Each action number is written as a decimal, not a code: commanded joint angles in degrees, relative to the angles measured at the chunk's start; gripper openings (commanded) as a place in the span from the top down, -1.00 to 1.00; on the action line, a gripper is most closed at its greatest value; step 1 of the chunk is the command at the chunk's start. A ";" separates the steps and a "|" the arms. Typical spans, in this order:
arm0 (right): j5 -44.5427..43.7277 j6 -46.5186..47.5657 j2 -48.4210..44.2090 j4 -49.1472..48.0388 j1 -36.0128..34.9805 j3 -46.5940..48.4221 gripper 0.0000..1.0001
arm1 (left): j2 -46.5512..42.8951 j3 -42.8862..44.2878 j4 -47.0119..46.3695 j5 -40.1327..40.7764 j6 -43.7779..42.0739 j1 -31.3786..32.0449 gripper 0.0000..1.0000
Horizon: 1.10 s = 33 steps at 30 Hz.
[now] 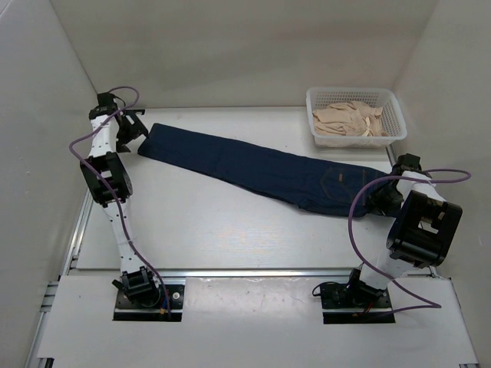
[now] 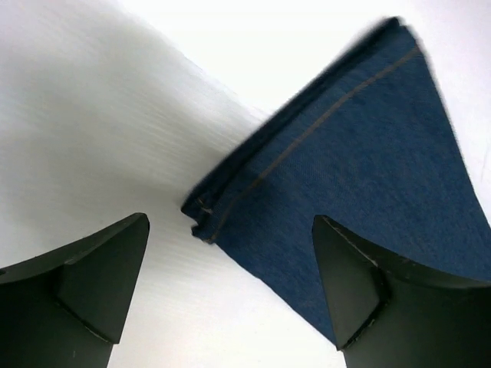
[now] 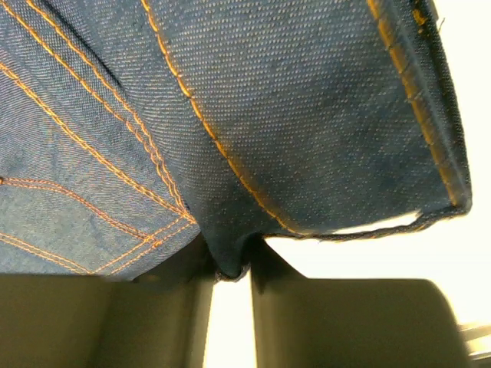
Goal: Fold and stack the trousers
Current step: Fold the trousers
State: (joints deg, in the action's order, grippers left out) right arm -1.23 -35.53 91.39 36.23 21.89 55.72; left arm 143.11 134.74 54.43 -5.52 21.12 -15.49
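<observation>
Dark navy trousers (image 1: pixel 261 169) stretched flat and slantwise across the white counter (image 1: pixel 215 230), leg hems far left, waistband near right. Left claw (image 2: pixel 230 230) released, fingers spread either side of the hem corner. Right claw (image 3: pixel 230 268) clenched on a pinch of denim at the waistband end.

No text, brand, number or sign can be read in any view. In the top view the trousers (image 1: pixel 261 167) carry a tan patch (image 1: pixel 335 178) near the waist end, too small to show any lettering. The wrist views show only tan stitching on the denim, with no letters.
</observation>
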 commanded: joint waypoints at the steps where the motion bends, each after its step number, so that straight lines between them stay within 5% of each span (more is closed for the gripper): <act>1: 2.46 0.90 -1.83 -0.28 0.26 0.88 0.36 | 3.49 -0.53 0.23 -6.61 2.96 -2.36 -0.99; 2: 3.07 0.90 -1.83 -0.28 0.26 0.88 0.11 | 4.19 -0.53 0.23 -6.61 2.96 -2.36 -0.99; 3: 3.60 1.42 -3.05 0.24 0.26 1.49 -0.37 | 4.20 -0.53 0.23 -6.61 2.96 -2.36 -0.95; 6: 3.61 1.43 -5.69 2.35 0.26 2.02 -0.88 | 5.25 0.09 -0.29 -7.49 2.96 -2.36 -0.82; 10: 3.61 0.81 -9.91 5.16 0.26 3.86 -0.91 | 6.65 0.61 -0.29 -7.49 2.96 -1.31 -0.56; 11: 3.09 0.81 -13.05 6.65 0.26 5.00 -0.91 | 6.66 0.61 -0.82 -8.36 2.96 -1.30 -0.23; 12: 3.08 0.81 -13.08 6.66 0.26 5.01 -0.91 | 6.66 0.61 -0.82 -8.37 2.96 -1.30 -0.15; 18: 3.08 0.28 -15.72 9.12 0.26 8.70 -0.91 | 6.58 -1.14 -0.82 -8.90 3.66 -0.07 -0.11; 23: 3.61 -0.24 -16.25 9.65 0.26 10.02 -0.91 | 4.29 -1.67 -0.82 -7.58 3.66 -0.07 0.80; 33: 4.14 0.90 -16.25 10.71 0.26 10.55 -0.91 | -14.86 -10.09 -3.01 3.12 7.53 -4.55 0.80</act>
State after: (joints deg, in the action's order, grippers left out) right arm 1.93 -35.51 76.20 45.56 22.02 63.96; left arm 141.12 125.69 52.38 -9.61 27.53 -17.93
